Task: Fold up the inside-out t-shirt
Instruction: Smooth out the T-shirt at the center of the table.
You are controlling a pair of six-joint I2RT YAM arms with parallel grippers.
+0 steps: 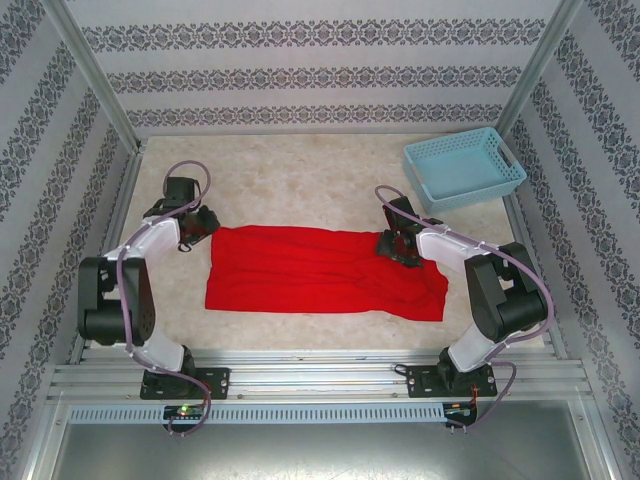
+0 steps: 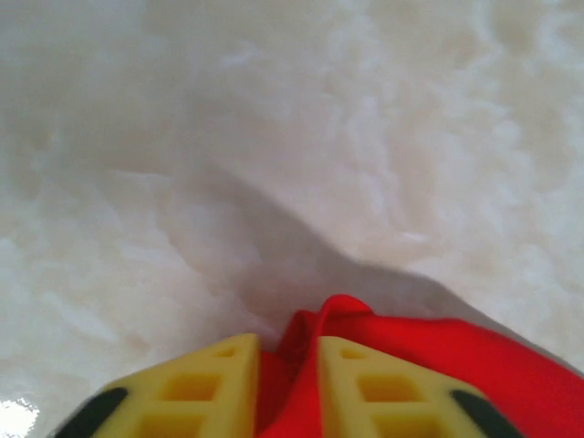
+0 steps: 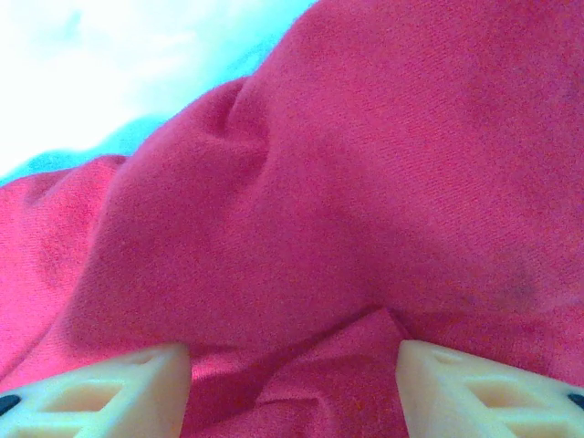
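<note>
One red t-shirt (image 1: 300,275): left jaws slightly open at its corner, right jaws spread apart.

My left arm (image 1: 140,270) rises from its base and reaches toward 12 o'clock. The left tool (image 1: 200,222) is turned toward 3 o'clock, its fingers (image 2: 214,383) almost together, over a corner of the inside-out t-shirt (image 2: 411,356). My right arm (image 1: 485,275) bends at the elbow and reaches toward 10 o'clock. The right tool (image 1: 397,247) points down with its fingers (image 3: 109,392) spread wide.
</note>
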